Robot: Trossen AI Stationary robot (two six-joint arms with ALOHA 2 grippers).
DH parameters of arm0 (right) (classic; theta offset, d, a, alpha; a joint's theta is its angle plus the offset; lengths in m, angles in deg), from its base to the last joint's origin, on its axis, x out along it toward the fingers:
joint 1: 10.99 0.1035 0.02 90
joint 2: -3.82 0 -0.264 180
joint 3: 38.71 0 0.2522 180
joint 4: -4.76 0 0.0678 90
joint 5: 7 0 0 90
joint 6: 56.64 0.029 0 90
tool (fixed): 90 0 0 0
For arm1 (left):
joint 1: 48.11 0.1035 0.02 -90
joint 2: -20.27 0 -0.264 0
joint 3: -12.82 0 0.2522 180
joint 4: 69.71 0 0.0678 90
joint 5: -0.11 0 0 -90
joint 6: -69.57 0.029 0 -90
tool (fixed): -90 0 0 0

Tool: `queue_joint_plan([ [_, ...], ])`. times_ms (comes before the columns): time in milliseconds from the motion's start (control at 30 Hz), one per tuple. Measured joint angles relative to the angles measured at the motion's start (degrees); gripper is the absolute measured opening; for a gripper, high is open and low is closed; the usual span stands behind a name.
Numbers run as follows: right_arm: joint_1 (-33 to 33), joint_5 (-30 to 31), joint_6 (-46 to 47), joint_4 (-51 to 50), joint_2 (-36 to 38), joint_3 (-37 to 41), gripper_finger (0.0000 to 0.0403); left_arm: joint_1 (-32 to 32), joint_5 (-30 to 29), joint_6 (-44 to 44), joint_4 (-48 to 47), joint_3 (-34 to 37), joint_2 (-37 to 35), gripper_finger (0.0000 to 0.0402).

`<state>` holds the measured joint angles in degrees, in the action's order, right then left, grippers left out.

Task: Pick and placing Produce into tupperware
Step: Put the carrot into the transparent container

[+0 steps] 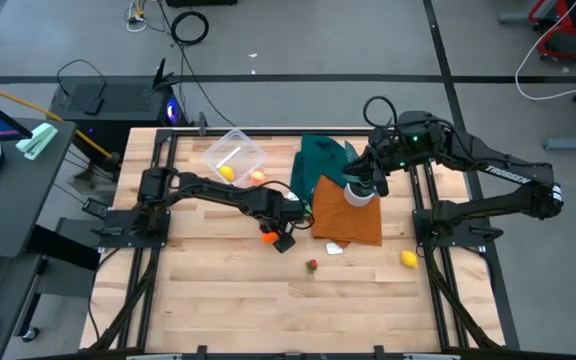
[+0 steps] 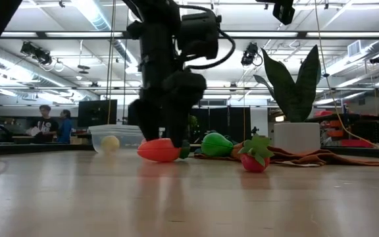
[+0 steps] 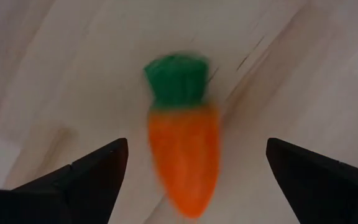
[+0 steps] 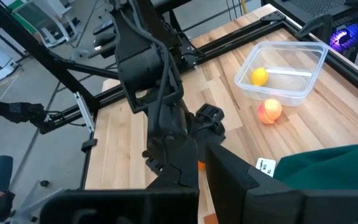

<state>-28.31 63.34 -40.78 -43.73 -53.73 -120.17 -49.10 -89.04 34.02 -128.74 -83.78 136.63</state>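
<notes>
The step in hand is judged to be the pickup of the carrot (image 3: 184, 152): the left gripper (image 3: 191, 180) hangs directly over it with its fingers (image 3: 86, 180) spread wide and released, one dark tip on either side of the orange body and neither touching it. To do this step well, lower the claw straight down until the tips bracket the widest part of the body, just below the green top, then close squarely across that width; a grip near the pointed end is likely to squeeze the piece out, since the body tapers and looks smooth and glossy. The carrot lies flat on the pale wood-grain table (image 1: 218, 300), which offers a firm, even surface to press against. The tupperware (image 1: 235, 156) sits well away from the left claw, toward the far edge of the table; it is clear, thin-walled plastic, squarish with rounded corners, and holds a round yellow piece (image 1: 227, 173), with a pink-orange peach (image 1: 257, 178) just outside its wall. A small red berry (image 1: 312, 265) with a green leafy cap lies near the claw, and another yellow piece (image 1: 409, 259) lies farther off. The right gripper (image 1: 360, 180) waits clenched and empty over an orange cloth (image 1: 353, 222), beside a white pot (image 1: 361, 196).
</notes>
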Motion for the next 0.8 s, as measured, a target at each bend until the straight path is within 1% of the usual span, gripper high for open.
queue_joint_plan([
  [167,0.0,0.0,0.4,0.01,-0.01,0.0,0.0,0.0,0.52,0.26,-0.17,0.02,1.63,0.0389],
  [300,0.0,0.0,0.44,-0.03,0.02,0.0,0.0,0.02,0.24,0.28,0.09,-0.02,1.52,0.0388],
  [433,0.0,0.0,0.46,0.01,0.02,0.0,0.0,0.0,-0.04,0.29,-0.12,-0.02,1.52,0.0372],
  [567,0.0,0.01,0.5,0.02,0.02,0.0,0.0,0.02,-0.15,0.46,-0.24,-0.02,1.52,0.0329],
  [800,0.0,0.02,0.57,0.03,0.02,0.0,0.0,0.02,-0.17,0.88,-0.28,-0.02,1.52,0.0229],
])
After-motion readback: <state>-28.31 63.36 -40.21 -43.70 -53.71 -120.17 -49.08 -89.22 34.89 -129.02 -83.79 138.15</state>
